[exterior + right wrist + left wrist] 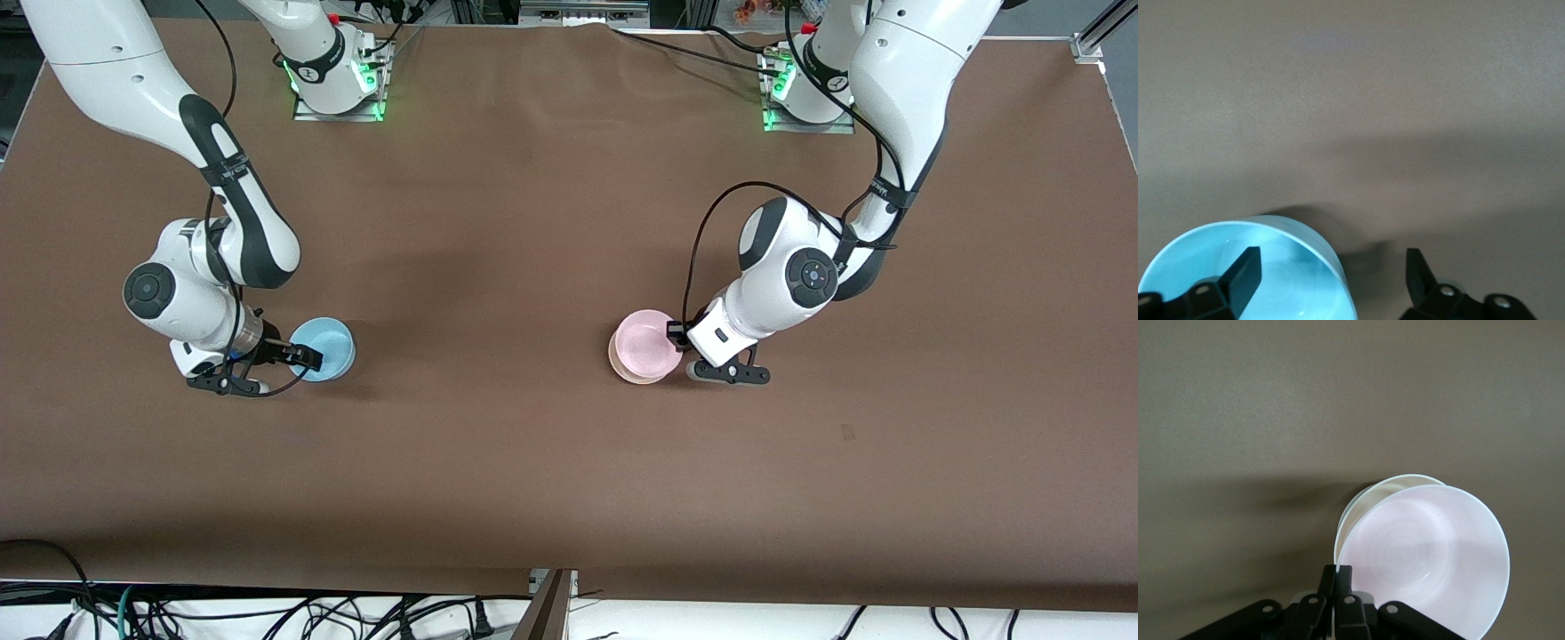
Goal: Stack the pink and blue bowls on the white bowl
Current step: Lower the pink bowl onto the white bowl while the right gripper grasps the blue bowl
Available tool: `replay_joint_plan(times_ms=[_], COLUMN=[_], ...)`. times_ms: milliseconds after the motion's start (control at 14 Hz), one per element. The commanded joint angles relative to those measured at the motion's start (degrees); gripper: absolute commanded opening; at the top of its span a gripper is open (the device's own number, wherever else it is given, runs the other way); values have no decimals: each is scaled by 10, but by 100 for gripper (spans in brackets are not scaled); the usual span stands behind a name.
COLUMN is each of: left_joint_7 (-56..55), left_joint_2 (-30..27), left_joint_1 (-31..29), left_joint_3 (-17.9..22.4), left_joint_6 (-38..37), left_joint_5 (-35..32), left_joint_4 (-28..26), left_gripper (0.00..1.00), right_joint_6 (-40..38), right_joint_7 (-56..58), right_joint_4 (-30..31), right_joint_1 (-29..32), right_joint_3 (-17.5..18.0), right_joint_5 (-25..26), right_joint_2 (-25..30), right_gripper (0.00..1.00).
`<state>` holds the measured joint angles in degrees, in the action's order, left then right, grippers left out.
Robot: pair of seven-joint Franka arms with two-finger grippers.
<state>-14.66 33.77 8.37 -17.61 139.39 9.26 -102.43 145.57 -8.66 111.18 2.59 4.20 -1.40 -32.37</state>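
Note:
The pale pink bowl (pixel 646 342) sits tilted in the white bowl (pixel 633 373), whose rim shows under and around it, toward the left arm's end of the table. My left gripper (pixel 677 333) is shut on the pink bowl's rim; the left wrist view shows its fingers (pixel 1343 570) pinching the pink bowl (pixel 1431 553), with the white bowl's rim (pixel 1371 495) past it. The sky blue bowl (pixel 327 342) stands on the table toward the right arm's end. My right gripper (pixel 307 357) is open astride its rim (pixel 1331 255), one finger inside the blue bowl (pixel 1288 293), one outside.
The brown table cover (pixel 533 267) stretches between the two bowls. The arm bases (pixel 338 84) stand farther from the front camera. Cables hang past the table's near edge (pixel 267 613).

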Motion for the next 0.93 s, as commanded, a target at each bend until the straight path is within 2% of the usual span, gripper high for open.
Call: replay_joint_plan(times_ms=[0,286,571,643,786,857], left_joint_7=[-10,-11,-16,-16,-16,-16], left_joint_2=[2,7,11,13,16,18], left_joint_1=[2,2,7,7,7,7], left_joint_3=[-2,-6,-6,-6,-6,-6], left_joint_6=[15,18,24,24,24,24], left_joint_5=[-14,-14,-14,-14,-14,-14], left_joint_4=[-3,-2,-1,0,0,0], left_gripper=[0,0,0,0,0,9], right_joint_6=[8,-29,-67,-68,-64,-63], right_joint_7=[11,8,8,8,8,8], right_joint_4=[22,22,22,22,22,22], right_joint_1=[3,3,3,3,3,3], right_joint_3=[0,-1,-1,-1,-1,-1], right_joint_5=[3,3,3,3,3,3], right_joint_2=[20,36,56,56,50,49], right_gripper=[85,64,59,55,54,54])
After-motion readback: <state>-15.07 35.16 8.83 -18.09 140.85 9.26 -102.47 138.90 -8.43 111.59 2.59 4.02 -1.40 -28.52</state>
